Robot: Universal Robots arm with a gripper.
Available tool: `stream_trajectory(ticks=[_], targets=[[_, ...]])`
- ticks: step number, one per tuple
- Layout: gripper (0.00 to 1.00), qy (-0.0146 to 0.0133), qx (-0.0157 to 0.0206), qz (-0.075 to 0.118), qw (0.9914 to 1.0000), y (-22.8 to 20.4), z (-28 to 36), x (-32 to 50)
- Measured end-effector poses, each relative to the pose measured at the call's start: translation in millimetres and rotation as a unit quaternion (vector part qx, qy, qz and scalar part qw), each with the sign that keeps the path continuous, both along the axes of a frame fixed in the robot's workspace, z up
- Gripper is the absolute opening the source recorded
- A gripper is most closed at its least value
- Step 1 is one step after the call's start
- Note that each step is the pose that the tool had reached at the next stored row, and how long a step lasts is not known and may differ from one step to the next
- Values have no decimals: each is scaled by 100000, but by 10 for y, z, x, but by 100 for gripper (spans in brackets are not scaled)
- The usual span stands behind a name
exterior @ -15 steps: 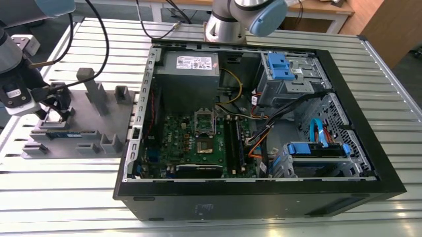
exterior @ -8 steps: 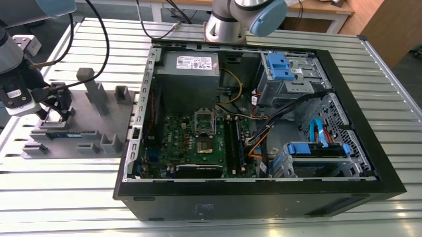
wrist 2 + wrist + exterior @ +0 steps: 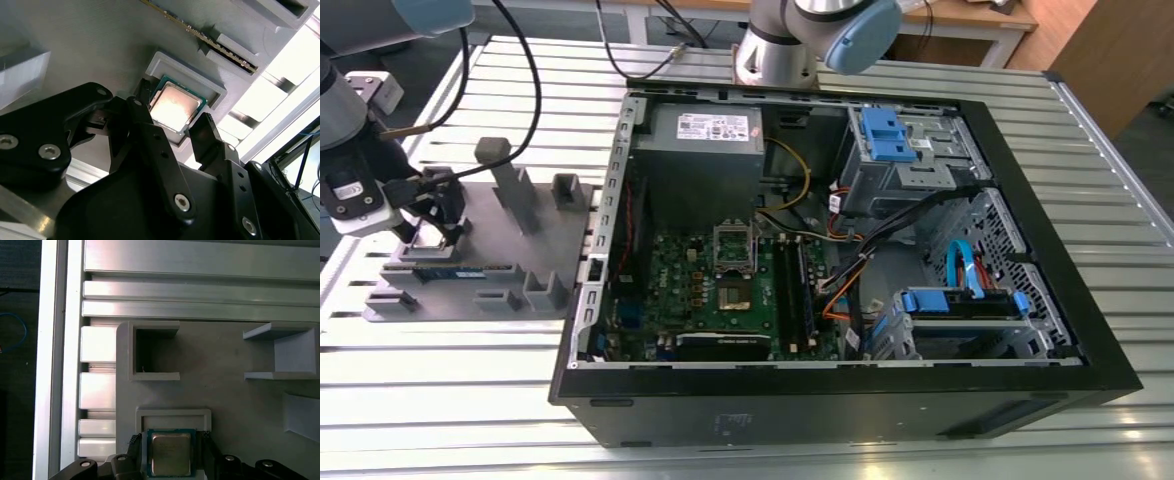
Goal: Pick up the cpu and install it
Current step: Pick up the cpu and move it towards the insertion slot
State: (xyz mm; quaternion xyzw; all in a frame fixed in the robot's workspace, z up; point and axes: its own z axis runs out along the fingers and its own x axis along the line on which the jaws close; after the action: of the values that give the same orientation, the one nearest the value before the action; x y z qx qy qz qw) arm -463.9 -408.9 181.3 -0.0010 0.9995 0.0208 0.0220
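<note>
Worked over a slatted aluminium table (image 3: 454, 400), ribs running across the exterior view; glimpsed a wooden desk (image 3: 987, 20) and dark floor (image 3: 1154, 110) beyond its far edge. Logged a grey tray (image 3: 507, 235) of moulded posts and pockets at the exterior view's left. Logged just beside it, to the right, an open black computer case (image 3: 854, 410) lying on its side, with green motherboard (image 3: 720, 300), silver socket frame (image 3: 734, 243), grey power supply (image 3: 700, 135) and blue drive caddies (image 3: 887, 135) inside. Noted a second arm's base (image 3: 781, 50) behind the case. Found the cpu (image 3: 171, 454) lying flat, shiny top up, in a low-walled pocket near the tray's edge, near the blue memory stick (image 3: 200, 36). Found the gripper (image 3: 171, 444) lowered over that pocket, black fingers (image 3: 136, 444) one at each side of the cpu. Judged the jaws parted slightly wider than the cpu, with a thin dark gap at each side in the first wrist view, gripping nothing. Saw bare table ribs bordering the tray in both wrist views.
</note>
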Motion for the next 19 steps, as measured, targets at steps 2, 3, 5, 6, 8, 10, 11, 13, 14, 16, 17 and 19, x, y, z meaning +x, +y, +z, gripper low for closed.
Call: stream_trajectory(ticks=[2, 3, 5, 6, 8, 10, 11, 13, 14, 16, 17, 19], targets=[[59, -3, 2, 0, 100000, 0, 2, 0], [59, -6, 3, -2, 100000, 0, 6, 0], [59, -11, 5, 0, 100000, 0, 10, 0], [59, -9, 11, 1, 100000, 0, 10, 0], [59, -1, 29, -1, 100000, 0, 11, 0], [59, 2, 48, -1, 100000, 0, 11, 0], [59, 2, 60, 1, 100000, 0, 11, 0], [51, 8, 77, 0, 100000, 0, 12, 0], [47, 5, 88, 1, 100000, 0, 12, 0], [47, 4, 110, 1, 100000, 0, 12, 0], [47, 0, 121, -3, 100000, 0, 11, 0], [47, 1, 142, 1, 100000, 0, 11, 0]])
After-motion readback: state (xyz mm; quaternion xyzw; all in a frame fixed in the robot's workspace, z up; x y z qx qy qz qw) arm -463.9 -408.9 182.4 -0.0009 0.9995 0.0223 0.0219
